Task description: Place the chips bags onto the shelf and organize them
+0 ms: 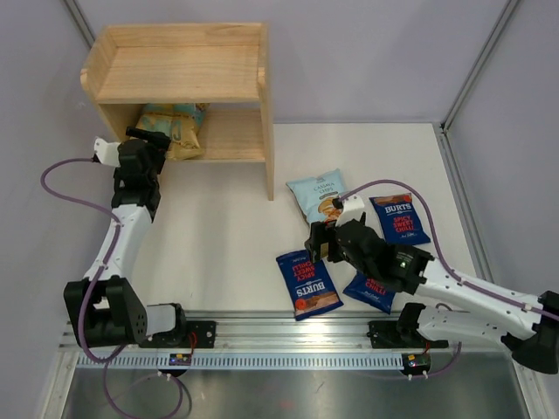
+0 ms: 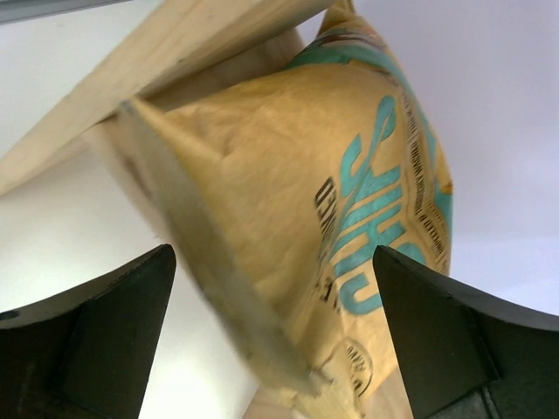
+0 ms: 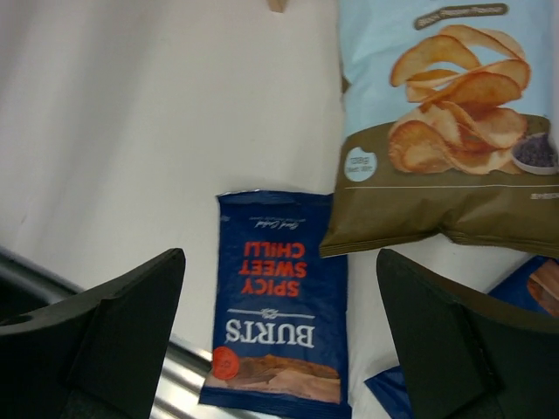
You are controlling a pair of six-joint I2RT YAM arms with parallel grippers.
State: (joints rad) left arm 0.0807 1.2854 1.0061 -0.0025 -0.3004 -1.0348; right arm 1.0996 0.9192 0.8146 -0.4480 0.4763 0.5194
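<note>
Right gripper, jaws spread wide, hovers at lower centre of the overhead view above a flat Burts bag whose long axis crosses their closing line, while the left gripper, equally wide, flanks the yellow-tan bag in the shelf's lower tier, upper left.

Bright even light, soft shadows; left-wrist close-up blurred.

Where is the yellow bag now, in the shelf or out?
In: the yellow bag sits on the lower tier of the shelf, under its top board.
</note>
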